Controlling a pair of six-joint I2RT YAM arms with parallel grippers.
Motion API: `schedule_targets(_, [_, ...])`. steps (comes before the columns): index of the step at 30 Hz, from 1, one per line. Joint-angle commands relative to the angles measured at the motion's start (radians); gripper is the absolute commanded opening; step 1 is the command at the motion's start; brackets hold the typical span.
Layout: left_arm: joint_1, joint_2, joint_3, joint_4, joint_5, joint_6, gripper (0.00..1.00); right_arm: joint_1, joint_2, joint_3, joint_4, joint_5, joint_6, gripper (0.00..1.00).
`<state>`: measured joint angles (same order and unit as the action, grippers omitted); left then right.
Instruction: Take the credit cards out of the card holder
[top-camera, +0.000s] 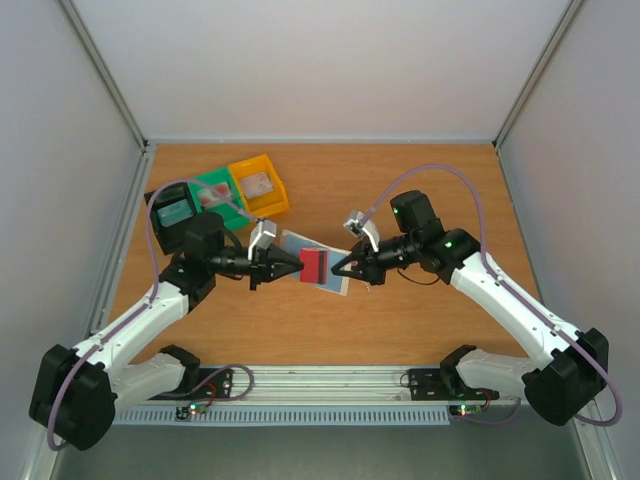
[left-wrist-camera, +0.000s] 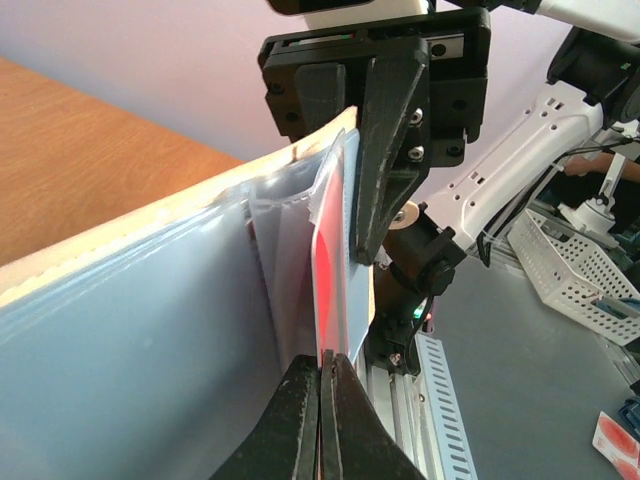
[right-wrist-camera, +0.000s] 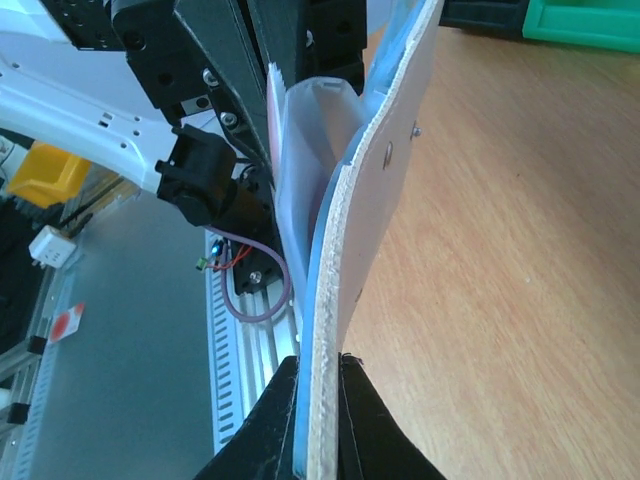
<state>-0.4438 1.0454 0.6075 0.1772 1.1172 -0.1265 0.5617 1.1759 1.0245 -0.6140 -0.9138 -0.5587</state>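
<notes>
Now the left gripper pinches the reddish card while the right gripper clamps the card holder.

Red card in left tool

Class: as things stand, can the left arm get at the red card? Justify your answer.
Likely yes: the left pincer is shut on the red card at its edge, with nothing between them, while the right pincer grips the card holder from the opposite side.
</notes>
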Motion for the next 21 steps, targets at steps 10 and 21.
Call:
schedule_targets(10, [0.111, -0.037, 0.006, -0.17, -0.005, 0.114, 0.0, -0.06, -0.033, -0.03, 0.01, -0.027, 0.036, 0.01])
schedule_targets(21, [0.19, -0.134, 0.038, -0.337, -0.36, 0.466, 0.0, -0.145, 0.031, -0.088, 0.111, 0.021, 0.223, 0.01])
